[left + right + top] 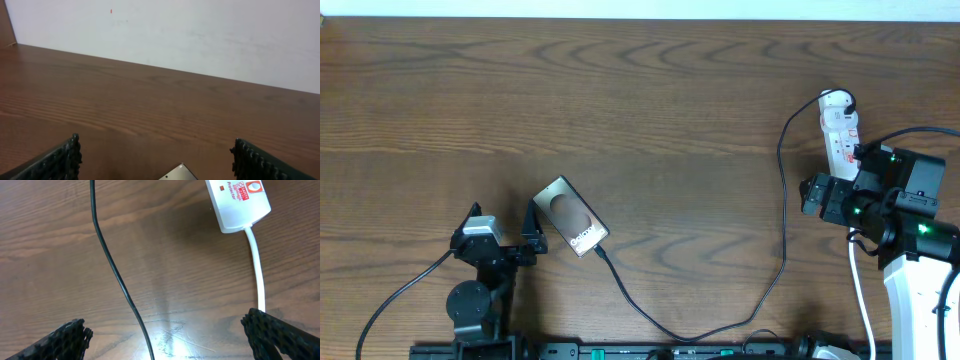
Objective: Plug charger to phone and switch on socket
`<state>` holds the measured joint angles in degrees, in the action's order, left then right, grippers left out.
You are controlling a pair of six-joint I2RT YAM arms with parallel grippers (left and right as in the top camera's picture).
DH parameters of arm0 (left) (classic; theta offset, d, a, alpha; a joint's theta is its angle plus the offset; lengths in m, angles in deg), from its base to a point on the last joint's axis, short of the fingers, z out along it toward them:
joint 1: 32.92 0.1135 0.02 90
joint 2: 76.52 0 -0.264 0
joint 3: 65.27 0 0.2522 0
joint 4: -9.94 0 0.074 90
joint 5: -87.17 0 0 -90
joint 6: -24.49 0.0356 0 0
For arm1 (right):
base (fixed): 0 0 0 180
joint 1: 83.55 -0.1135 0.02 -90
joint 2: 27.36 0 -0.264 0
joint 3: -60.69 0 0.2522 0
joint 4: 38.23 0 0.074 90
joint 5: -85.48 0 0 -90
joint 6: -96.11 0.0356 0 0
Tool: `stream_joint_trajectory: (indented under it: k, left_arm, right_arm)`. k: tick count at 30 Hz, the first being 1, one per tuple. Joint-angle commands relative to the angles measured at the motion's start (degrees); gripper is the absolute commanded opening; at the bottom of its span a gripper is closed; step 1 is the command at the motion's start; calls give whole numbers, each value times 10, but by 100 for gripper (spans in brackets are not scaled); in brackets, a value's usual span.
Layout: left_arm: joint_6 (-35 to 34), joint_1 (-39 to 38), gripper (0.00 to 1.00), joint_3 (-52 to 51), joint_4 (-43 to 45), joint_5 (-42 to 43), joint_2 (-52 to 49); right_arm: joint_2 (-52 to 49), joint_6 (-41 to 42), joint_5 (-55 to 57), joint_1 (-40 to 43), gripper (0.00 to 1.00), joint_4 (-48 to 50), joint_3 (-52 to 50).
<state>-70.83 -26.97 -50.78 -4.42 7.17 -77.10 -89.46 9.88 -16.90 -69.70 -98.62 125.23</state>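
Observation:
The phone lies flat and slanted on the table at lower left; only its corner shows in the left wrist view. The thin black charger cable meets the phone's lower right end, loops along the front edge and rises to the white socket at the right. My left gripper is open and empty just left of the phone, its fingers wide apart. My right gripper is open and empty below the socket, straddling the cable from above. The socket's end shows at upper right.
The socket's white cord runs down toward my right finger and along the right arm. A pale wall stands behind the table's far edge. Arm bases and thicker black cables sit along the front edge.

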Motion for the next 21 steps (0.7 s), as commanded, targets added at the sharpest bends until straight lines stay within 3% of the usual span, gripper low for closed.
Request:
stream_joint_trajectory:
  k: [1, 15, 21]
  left_arm:
    - [-1, 3, 93, -5, -26, 9, 3]
    - [-1, 3, 93, -5, -26, 9, 3]
    - [-1, 3, 93, -5, -26, 9, 4]
  right_arm:
    - [2, 5, -1, -4, 99, 1, -2]
    - [11, 5, 0, -4, 99, 1, -3]
    - [59, 5, -5, -18, 99, 48, -26]
